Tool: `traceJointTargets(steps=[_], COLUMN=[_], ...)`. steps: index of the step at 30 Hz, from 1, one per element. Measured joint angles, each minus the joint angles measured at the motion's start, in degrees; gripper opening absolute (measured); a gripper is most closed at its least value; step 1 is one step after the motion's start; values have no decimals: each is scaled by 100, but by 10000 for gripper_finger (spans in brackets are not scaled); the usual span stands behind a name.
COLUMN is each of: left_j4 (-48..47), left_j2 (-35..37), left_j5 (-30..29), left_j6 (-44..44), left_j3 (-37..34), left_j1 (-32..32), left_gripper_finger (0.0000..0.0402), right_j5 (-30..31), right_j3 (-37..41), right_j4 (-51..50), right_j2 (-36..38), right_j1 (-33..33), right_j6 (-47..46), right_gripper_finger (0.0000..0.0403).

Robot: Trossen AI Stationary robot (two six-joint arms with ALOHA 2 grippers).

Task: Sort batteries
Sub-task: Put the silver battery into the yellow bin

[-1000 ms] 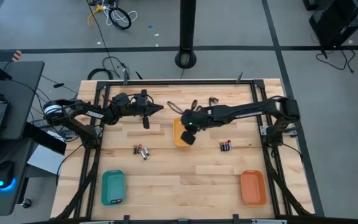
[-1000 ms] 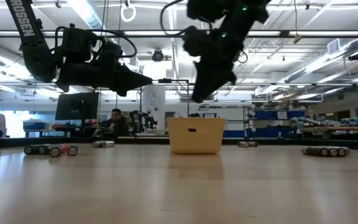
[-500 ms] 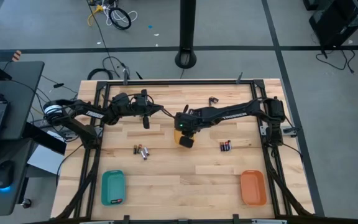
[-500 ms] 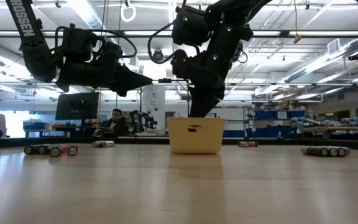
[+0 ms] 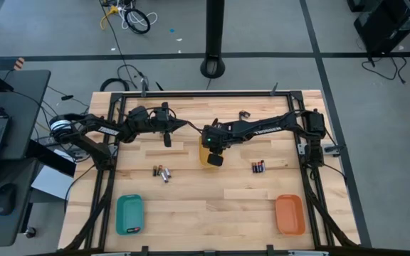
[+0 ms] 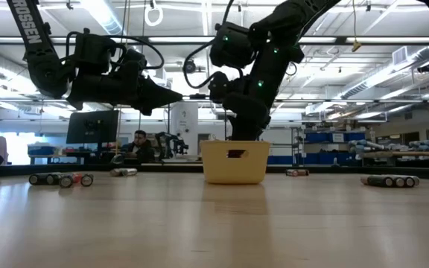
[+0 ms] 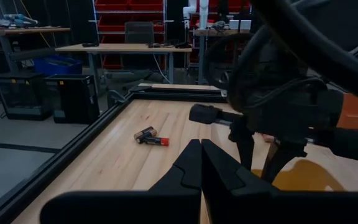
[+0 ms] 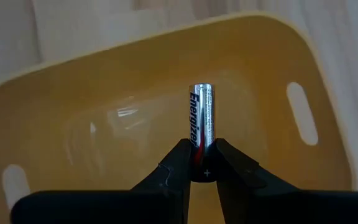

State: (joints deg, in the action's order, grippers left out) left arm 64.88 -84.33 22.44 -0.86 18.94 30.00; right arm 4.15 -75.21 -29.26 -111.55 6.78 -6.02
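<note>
Item: one silver battery [image 8: 202,118], pinched at its base by the right gripper [image 8: 202,169] and hung directly over the yellow tray [image 8: 303,74] near the table's [image 5: 191,206] centre, evidently for dropping in; left gripper [image 7: 200,163] clenched empty, idling toward the far-left corner

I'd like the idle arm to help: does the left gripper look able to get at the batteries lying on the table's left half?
Probably yes: the left gripper hangs shut above the table, and the batteries lie uncovered with nothing visibly between them.
</note>
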Motion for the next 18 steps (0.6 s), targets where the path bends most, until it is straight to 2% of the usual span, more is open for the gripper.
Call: traceJointTargets(steps=[18], left_j4=[0], left_j2=[0], left_j5=[-2], left_j6=[-24], left_j3=[0], left_j1=[0], left_gripper_finger=[6], right_j5=[-322], right_j3=[283], right_j4=[359], right_j2=[0], right_j1=[139], right_j6=[304], right_gripper_finger=[70])
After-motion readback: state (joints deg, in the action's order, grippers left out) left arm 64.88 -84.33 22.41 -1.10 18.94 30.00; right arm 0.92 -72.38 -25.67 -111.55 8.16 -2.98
